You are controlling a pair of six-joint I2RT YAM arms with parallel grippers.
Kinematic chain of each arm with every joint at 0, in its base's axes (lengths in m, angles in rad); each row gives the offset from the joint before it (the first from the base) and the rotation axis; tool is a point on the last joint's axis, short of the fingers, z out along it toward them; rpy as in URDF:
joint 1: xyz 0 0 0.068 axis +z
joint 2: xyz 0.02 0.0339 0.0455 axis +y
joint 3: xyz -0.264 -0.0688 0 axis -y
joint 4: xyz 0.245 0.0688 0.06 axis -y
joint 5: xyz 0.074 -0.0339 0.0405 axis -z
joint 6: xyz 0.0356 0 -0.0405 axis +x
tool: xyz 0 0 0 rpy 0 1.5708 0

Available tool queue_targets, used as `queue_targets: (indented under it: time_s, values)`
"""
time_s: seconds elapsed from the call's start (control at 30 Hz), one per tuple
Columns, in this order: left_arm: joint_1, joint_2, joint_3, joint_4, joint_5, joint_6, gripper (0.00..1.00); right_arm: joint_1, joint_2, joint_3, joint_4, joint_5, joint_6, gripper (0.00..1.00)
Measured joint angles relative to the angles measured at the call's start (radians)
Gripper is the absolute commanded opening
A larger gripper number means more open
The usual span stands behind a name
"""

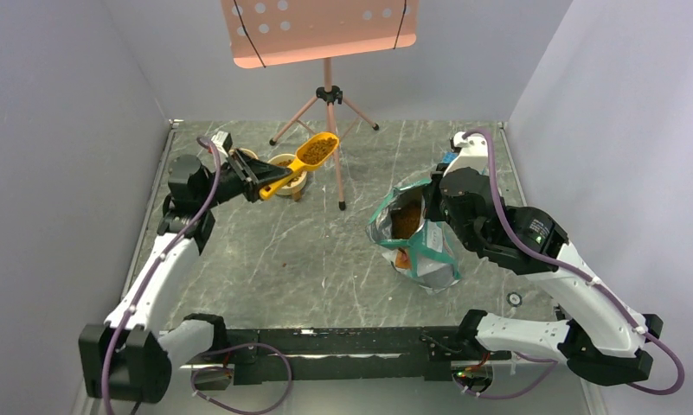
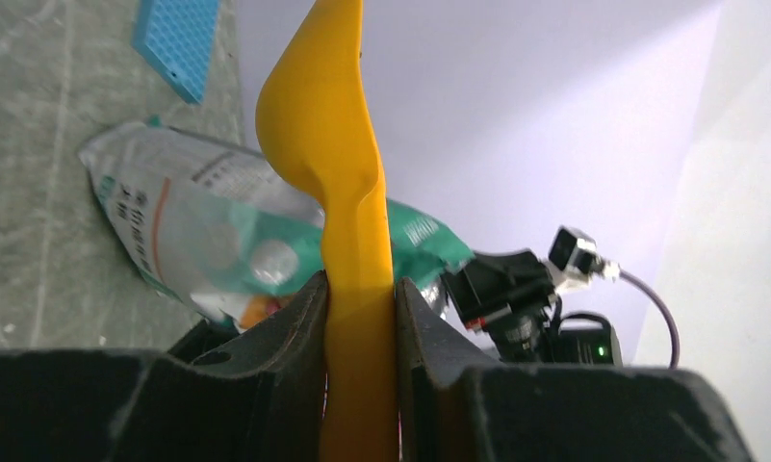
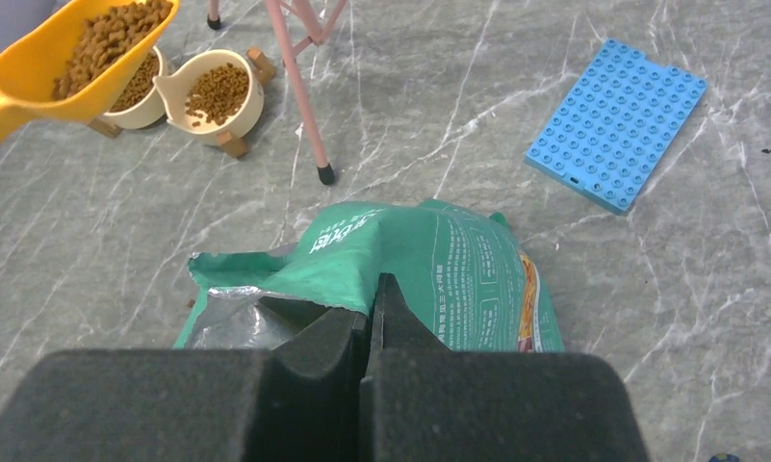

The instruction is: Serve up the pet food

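Grey marbled tabletop (image 1: 308, 251), pale walls around. The pet food (image 3: 107, 38) is heaped in a yellow scoop (image 1: 317, 151) held in the air near two cream bowls (image 3: 218, 91) — both hold kibble too. The left fingers (image 2: 299, 327) are clenched on the scoop's handle; the right fingers (image 3: 333, 337) pinch the open rim of the teal bag (image 3: 439, 269).

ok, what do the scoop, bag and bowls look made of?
The scoop: likely moulded plastic, smooth uniform yellow. The bag: plastic film by its crinkles, silvery foil-like lining. The bowls: smooth cream, ceramic or plastic, cannot tell.
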Motion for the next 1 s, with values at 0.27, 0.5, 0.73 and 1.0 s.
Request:
queue_targets:
  time_s: [0.27,0.5,0.73,1.0]
  values:
    - [0.17,0.209,-0.002,0.148,0.06,0.074,0.0,0.0,-0.007,0.0,-0.003,0.0,-0.026,0.0]
    - [0.306,0.327,-0.026,0.214,0.118,0.143,0.0,0.0,-0.028,0.0,-0.021,0.002,-0.028,0.0]
    - [0.375,0.452,0.006,0.105,0.136,0.293,0.0,0.0,-0.057,0.0,-0.04,0.014,-0.026,0.0]
    - [0.38,0.581,0.169,-0.156,0.114,0.485,0.0,0.0,-0.055,0.0,-0.041,0.023,-0.026,0.0]
